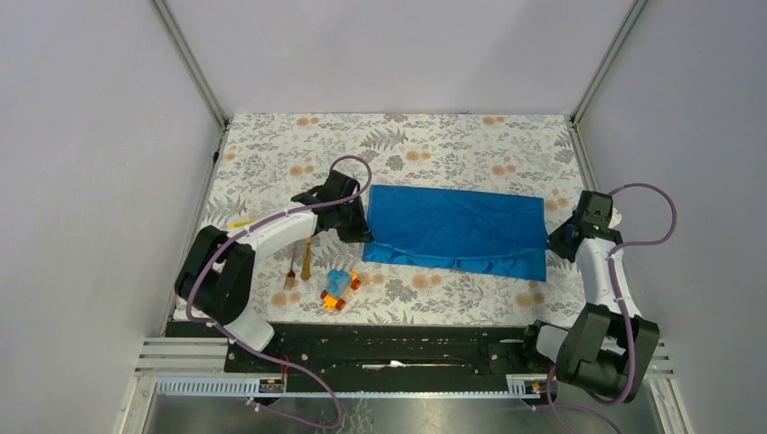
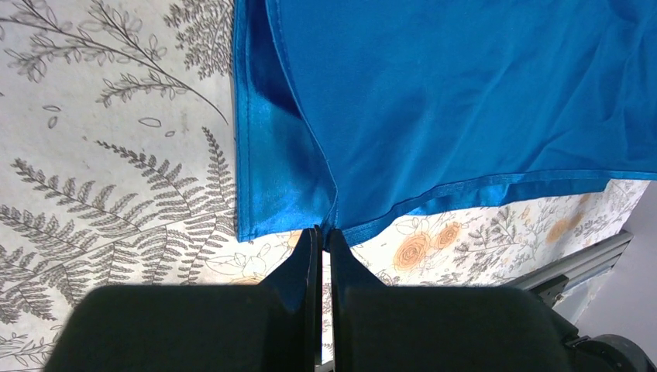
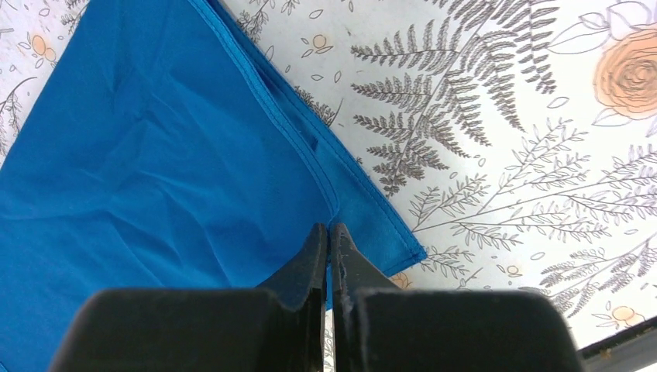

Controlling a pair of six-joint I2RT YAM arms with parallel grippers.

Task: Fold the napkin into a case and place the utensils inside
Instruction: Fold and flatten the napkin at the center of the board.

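mid-fold, the left gripper [image 2: 321, 232] and right gripper [image 3: 328, 229] pinch shut on the near corners of the napkin [image 1: 457, 226] mid-table, next drawing both toward the near edge and lowering them, while fork [image 1: 290, 276] and knife [image 1: 307, 258] wait at left.

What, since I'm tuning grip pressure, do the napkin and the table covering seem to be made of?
The napkin looks like thin woven cloth, perhaps polyester: slight satin sheen, stitched hem, soft creases. The table covering is a flat, matte sheet printed with ferns and flowers; cloth or vinyl, I cannot tell.
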